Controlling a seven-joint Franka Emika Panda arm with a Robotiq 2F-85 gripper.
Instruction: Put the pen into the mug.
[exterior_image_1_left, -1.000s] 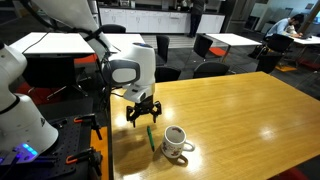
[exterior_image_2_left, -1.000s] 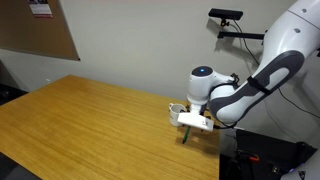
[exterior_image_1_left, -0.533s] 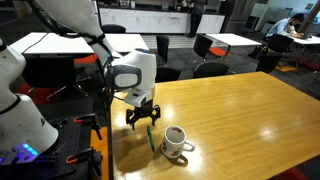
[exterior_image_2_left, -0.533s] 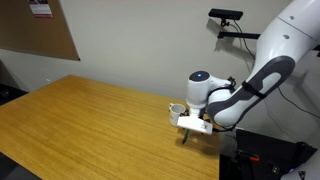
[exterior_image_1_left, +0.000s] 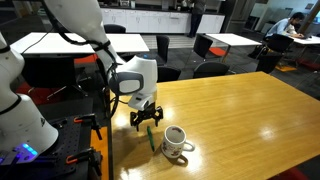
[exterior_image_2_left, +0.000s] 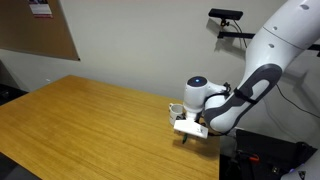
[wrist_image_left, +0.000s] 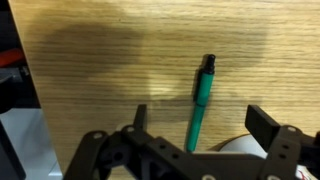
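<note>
The green pen (wrist_image_left: 199, 105) lies flat on the wooden table (exterior_image_1_left: 240, 110), seen in the wrist view between my open fingers and running away from the camera. In an exterior view the pen (exterior_image_1_left: 151, 137) lies just under my gripper (exterior_image_1_left: 146, 122), left of the white mug (exterior_image_1_left: 176, 143), which stands upright with its handle toward the right. My gripper (wrist_image_left: 200, 125) is open and low over the pen, not touching it. In the wrist view a white edge of the mug (wrist_image_left: 232, 145) shows at the bottom. In an exterior view my gripper (exterior_image_2_left: 190, 127) partly hides pen and mug.
The table's near edge (exterior_image_1_left: 112, 140) is close beside the pen; the wooden top stretches far to the right. Chairs and other tables (exterior_image_1_left: 215, 45) stand behind. A corkboard (exterior_image_2_left: 35, 30) hangs on the wall.
My gripper has come down lower over the pen and shifted slightly toward the mug. Pen and mug have not moved.
</note>
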